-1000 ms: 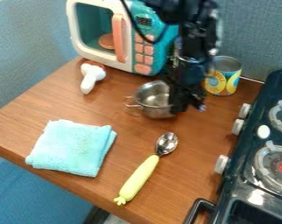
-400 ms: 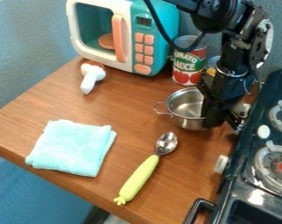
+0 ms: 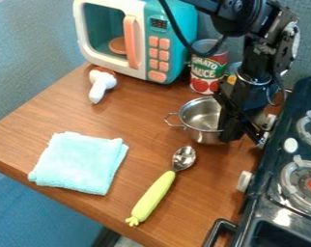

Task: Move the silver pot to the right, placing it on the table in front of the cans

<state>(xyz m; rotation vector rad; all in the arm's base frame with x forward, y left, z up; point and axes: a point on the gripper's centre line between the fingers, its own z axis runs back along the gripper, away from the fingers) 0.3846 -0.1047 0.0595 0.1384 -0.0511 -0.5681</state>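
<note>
Pot and end effector have shifted toward the stove, the latter grasping the pot, near the spoon.

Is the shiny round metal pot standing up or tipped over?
Standing up. The shiny round metal pot has its open top facing up, and its bottom is down toward the brown wooden counter.

toy kitchen: microwave, stove, small pot
</note>
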